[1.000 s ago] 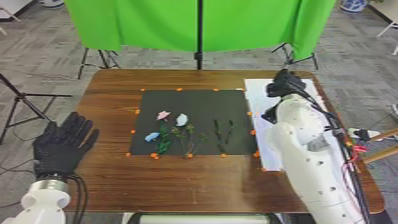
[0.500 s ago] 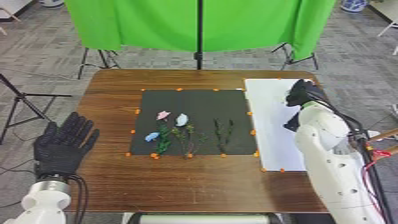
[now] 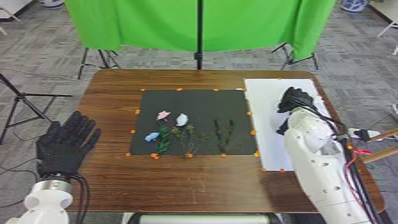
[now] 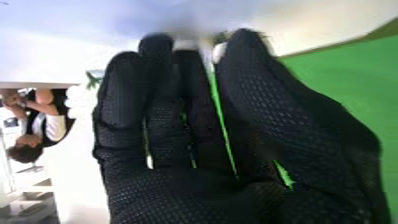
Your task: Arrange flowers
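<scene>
Bright, even indoor light lies over the whole table [image 3: 115, 97], and I couldn't say which side it comes from. The white sheet [image 3: 277, 157] along the table's right edge throws back plenty; the black mat [image 3: 178, 99] beside it drinks it in. Softer shadow sits in the green cloth's [image 3: 253, 22] folds beyond the far edge. Over in the right wrist view, pale glare washes out one side, yet light picks out the weave on the right hand [image 3: 295, 99].

left hand [image 3: 59, 159]: left, nearer, fingers straight
right hand [image 3: 297, 101]: right, farther, fingers curled
right arm [image 3: 313, 155]: stretched forward
</scene>
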